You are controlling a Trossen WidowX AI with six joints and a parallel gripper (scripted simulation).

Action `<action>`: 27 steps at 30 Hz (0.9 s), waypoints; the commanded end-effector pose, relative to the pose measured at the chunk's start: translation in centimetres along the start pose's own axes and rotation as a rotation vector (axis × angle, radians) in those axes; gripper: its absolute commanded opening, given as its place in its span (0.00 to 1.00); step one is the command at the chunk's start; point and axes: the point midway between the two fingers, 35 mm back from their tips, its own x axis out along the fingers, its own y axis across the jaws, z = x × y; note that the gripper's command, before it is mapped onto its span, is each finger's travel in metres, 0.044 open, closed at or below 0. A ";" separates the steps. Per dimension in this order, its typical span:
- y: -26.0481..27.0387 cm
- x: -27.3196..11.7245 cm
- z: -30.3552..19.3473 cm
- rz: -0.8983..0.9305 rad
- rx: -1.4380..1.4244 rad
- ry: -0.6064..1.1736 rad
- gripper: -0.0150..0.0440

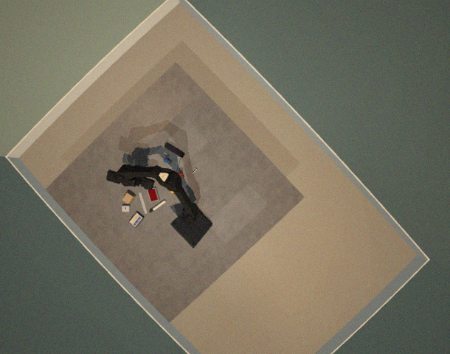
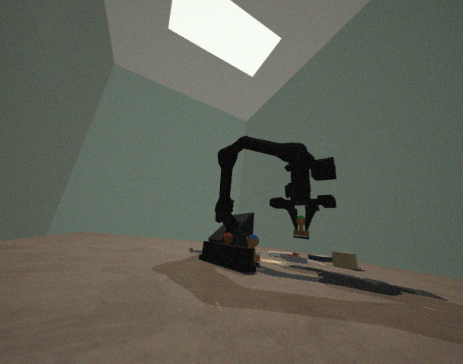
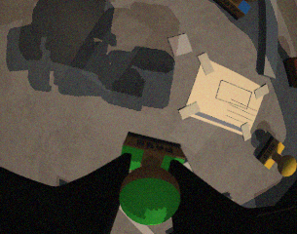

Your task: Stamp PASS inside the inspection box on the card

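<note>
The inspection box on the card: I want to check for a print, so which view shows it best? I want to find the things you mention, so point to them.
The wrist view: the box outline (image 3: pixel 234 94) is unobstructed there. From the top, the arm hides most of the card; the exterior view is too low to show the box.

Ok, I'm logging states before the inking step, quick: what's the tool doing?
Tool: closed, holding the green-knobbed stamp above the bench.

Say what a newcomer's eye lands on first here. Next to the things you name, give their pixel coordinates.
Probably the green-knobbed stamp (image 2: pixel 300 226) (image 3: pixel 149 201), gripped upright in the claw (image 2: pixel 301 227) (image 3: pixel 150 163) above the bench. Next, the pale card (image 3: pixel 225 99) taped down by its corners in the wrist view, its printed box blank. Then the bright skylight-like panel (image 2: pixel 225 32) overhead in the exterior view.
</note>
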 end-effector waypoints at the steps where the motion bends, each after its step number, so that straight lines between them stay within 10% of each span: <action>1: 1.4 0.0 -1.3 0.003 0.004 0.003 0.25; 27: 3.0 2.9 -2.8 0.003 0.006 0.003 0.25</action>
